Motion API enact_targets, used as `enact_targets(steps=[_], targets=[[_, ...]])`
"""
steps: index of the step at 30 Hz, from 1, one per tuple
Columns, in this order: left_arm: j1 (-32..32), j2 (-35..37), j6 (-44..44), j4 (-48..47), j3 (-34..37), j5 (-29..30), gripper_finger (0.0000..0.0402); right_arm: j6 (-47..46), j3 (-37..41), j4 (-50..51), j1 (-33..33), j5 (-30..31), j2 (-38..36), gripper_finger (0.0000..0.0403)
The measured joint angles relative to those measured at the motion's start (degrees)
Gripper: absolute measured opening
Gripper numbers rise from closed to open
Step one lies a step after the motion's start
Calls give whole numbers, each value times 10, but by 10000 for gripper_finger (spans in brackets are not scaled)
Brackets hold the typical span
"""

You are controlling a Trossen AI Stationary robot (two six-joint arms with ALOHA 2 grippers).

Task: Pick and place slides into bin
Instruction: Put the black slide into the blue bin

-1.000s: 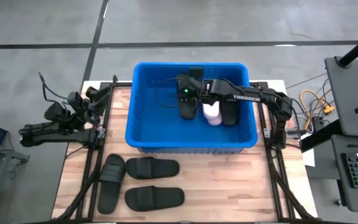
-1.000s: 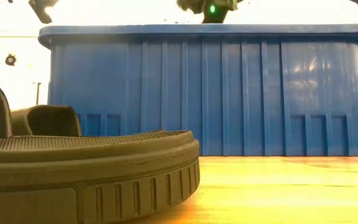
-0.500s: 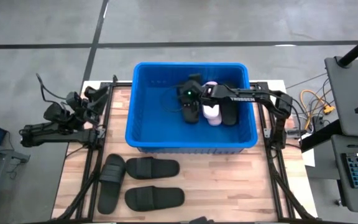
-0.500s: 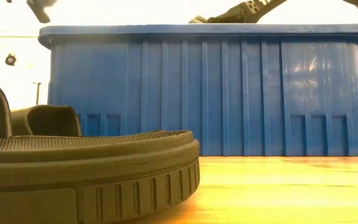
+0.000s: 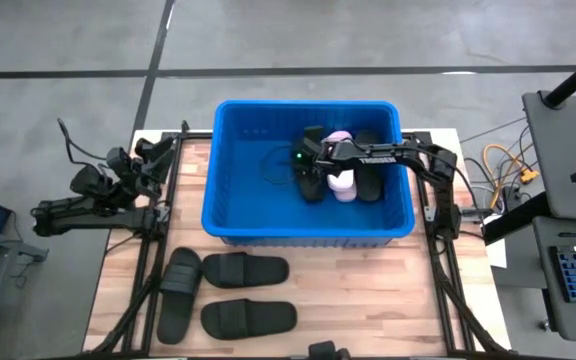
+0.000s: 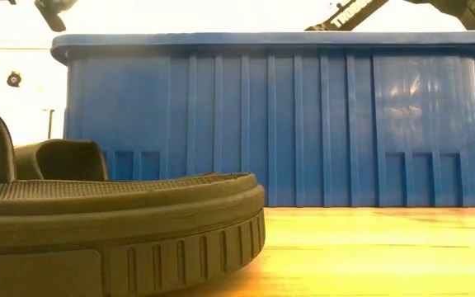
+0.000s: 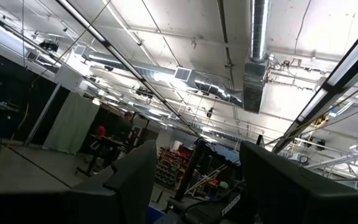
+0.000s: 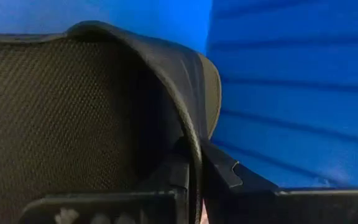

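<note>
The blue bin [image 5: 308, 236] stands at the table's far middle; it fills the low view [image 6: 270, 124]. My right gripper [image 5: 306, 160] reaches down inside it, shut on a black slide [image 5: 311, 182]. A pale pink slide [image 5: 341, 182] and another black slide [image 5: 368, 180] lie beside it in the bin. Three black slides [image 5: 245, 268] [image 5: 248, 318] [image 5: 180, 295] lie flat on the table in front of the bin. My left gripper [image 5: 153, 153] waits open at the table's left edge, pointing up [image 7: 194, 186]. My right gripper pinches the black slide's strap at its edge [image 8: 194, 155], one finger under the strap [image 8: 166, 180] and one outside it [image 8: 229, 174]. The textured footbed [image 8: 55, 112] shows under the strap. The slide is low inside the bin; whether it rests on the floor, I cannot tell.
The bin's ribbed walls [image 8: 291, 93] stand close around the right gripper. One black slide's sole [image 6: 114, 223] lies right before the low camera. Bare wood shows at the table's near right [image 5: 368, 300].
My right gripper has gone down from above the bin's rim into the bin and a little toward the table's near edge, still shut on the black slide. The slide has gone down with it, beside the pink one.
</note>
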State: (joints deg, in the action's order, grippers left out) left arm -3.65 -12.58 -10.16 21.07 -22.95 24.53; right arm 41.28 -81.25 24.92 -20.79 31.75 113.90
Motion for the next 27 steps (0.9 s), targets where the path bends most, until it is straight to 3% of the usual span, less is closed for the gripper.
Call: enact_targets(steps=[8,17,22,27], targets=[[0,0,0,-1,0,0,217,-58,-9,10,0,4,3,13],[0,0,0,-1,0,0,217,-34,-19,36,-6,-5,4,20],[0,0,0,-7,0,0,217,-56,-31,51,-7,-6,4,67],[0,0,-2,-7,0,-1,217,-65,-64,94,-7,-44,4,128]])
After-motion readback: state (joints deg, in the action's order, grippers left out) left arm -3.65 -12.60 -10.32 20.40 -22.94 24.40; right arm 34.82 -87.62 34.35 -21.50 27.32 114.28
